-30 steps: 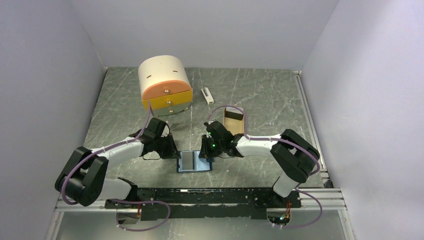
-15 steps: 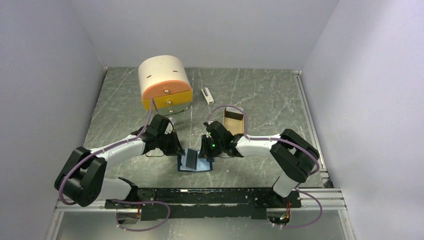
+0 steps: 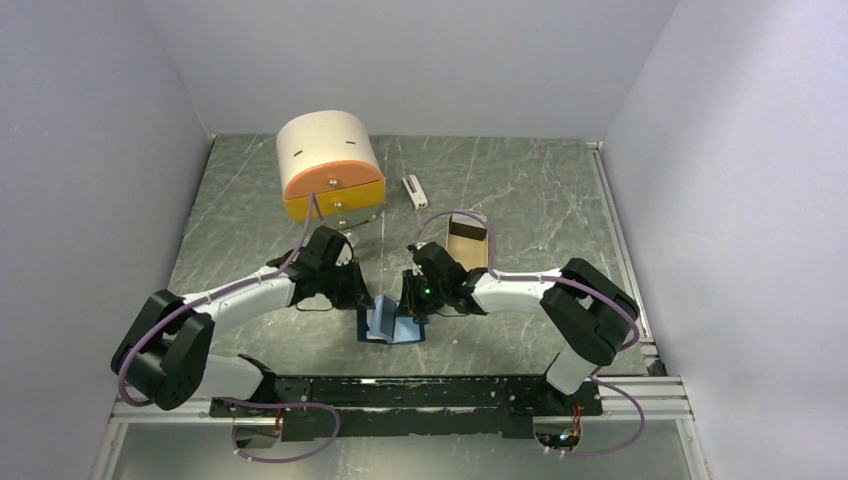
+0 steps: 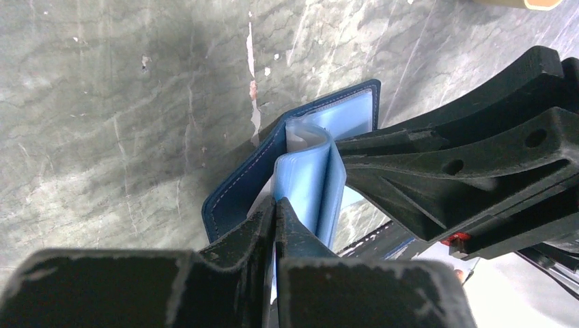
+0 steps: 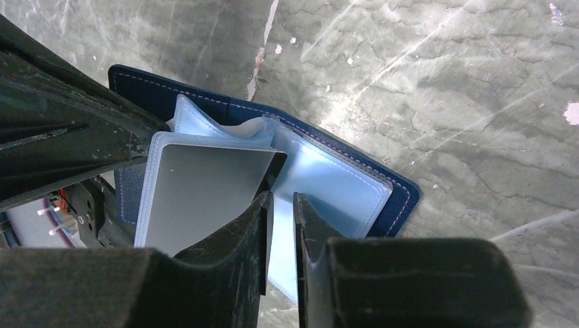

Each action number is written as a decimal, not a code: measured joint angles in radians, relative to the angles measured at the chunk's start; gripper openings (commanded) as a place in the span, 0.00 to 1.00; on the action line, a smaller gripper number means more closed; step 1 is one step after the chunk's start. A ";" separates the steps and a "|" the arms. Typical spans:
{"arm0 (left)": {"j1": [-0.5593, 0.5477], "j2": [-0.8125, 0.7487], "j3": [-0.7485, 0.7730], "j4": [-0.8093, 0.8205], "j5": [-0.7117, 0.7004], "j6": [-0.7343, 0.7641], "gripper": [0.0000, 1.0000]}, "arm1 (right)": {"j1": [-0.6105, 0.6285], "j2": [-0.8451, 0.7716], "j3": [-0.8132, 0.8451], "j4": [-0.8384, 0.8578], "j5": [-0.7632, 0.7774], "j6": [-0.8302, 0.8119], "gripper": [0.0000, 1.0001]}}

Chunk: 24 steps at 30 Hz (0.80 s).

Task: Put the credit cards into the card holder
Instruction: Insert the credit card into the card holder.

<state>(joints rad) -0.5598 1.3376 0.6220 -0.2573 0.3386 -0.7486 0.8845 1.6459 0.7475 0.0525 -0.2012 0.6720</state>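
The navy card holder (image 3: 398,333) lies open on the table between both arms. My left gripper (image 4: 275,205) is shut on the edge of a light-blue plastic sleeve of the card holder (image 4: 232,198) and holds that leaf up on edge. In the right wrist view a pale grey credit card (image 5: 198,195) sits inside the raised sleeve, over the card holder (image 5: 403,198). My right gripper (image 5: 280,198) hangs just above the flat right-hand sleeves, its jaws a narrow gap apart with nothing between them. From above, the left gripper (image 3: 368,300) and right gripper (image 3: 409,300) nearly meet over the holder.
A cream and orange drawer cabinet (image 3: 330,178) stands at the back left. A small white bar (image 3: 412,190) lies behind the arms, and a tan open tin (image 3: 467,240) sits just behind the right arm. A black rail (image 3: 440,392) runs along the near edge.
The left gripper has moved right and up, swinging the sleeve leaf with the grey card from flat to standing on edge. The right arm has stayed in place, its jaws parting slightly.
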 measured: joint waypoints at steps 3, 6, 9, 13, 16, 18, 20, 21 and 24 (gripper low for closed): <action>-0.004 0.001 0.002 -0.008 -0.009 0.000 0.09 | 0.000 -0.002 -0.004 0.006 0.000 0.000 0.22; -0.007 0.000 0.006 -0.024 -0.026 -0.002 0.10 | 0.000 -0.002 -0.007 0.013 -0.001 0.002 0.21; -0.007 -0.014 0.006 -0.048 -0.048 -0.008 0.11 | 0.000 -0.002 -0.010 0.019 -0.001 0.003 0.21; -0.007 -0.061 0.010 -0.070 -0.055 -0.019 0.11 | 0.000 -0.002 -0.014 0.027 -0.002 0.004 0.21; -0.007 -0.083 0.016 -0.069 -0.046 -0.027 0.11 | 0.000 -0.002 -0.015 0.031 -0.003 0.004 0.21; -0.008 -0.084 0.022 -0.069 -0.045 -0.028 0.12 | 0.000 -0.002 -0.015 0.032 -0.004 0.004 0.21; -0.008 -0.087 0.024 -0.071 -0.045 -0.031 0.13 | 0.000 -0.002 -0.015 0.032 -0.004 0.004 0.20; -0.008 -0.089 0.024 -0.072 -0.045 -0.032 0.15 | 0.000 -0.002 -0.016 0.033 -0.004 0.004 0.20; -0.009 -0.099 0.026 -0.082 -0.045 -0.034 0.16 | 0.000 -0.002 -0.017 0.034 -0.004 0.004 0.20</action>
<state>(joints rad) -0.5690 1.2385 0.6479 -0.3393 0.2932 -0.7826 0.8845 1.6444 0.7303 0.0868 -0.2054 0.6762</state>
